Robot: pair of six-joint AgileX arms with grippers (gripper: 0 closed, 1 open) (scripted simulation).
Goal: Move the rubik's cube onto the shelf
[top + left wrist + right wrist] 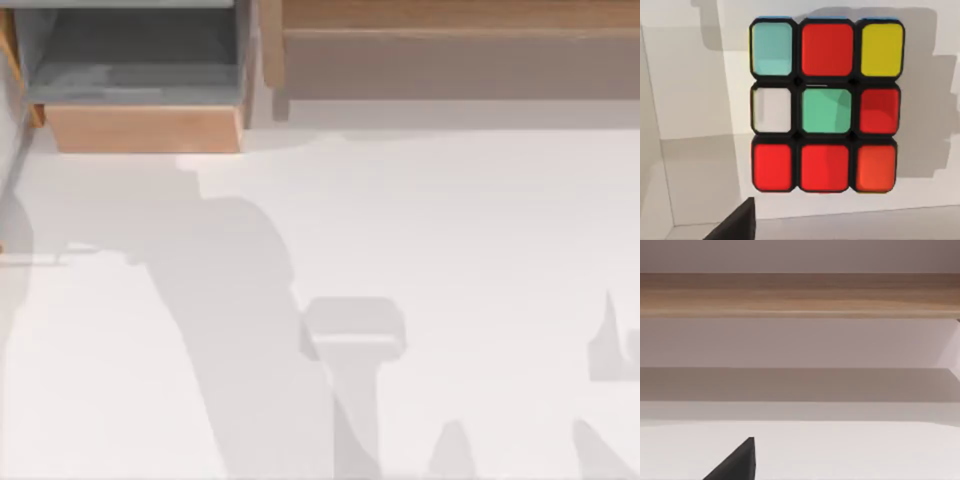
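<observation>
Cube close under the left wrist camera, shelf waiting at the back.

The rubik's cube lies on the white table, red stickers along one edge; whether either gripper is open cannot be told. Farther off, the shelf spans the far right, beside the wooden box.

A flat black wedge with straight edges and a sharp upper corner, part of the left gripper, shows at about seven o'clock in the left wrist view. A matching matte black wedge of the right gripper sits at seven o'clock in the right wrist view.
</observation>
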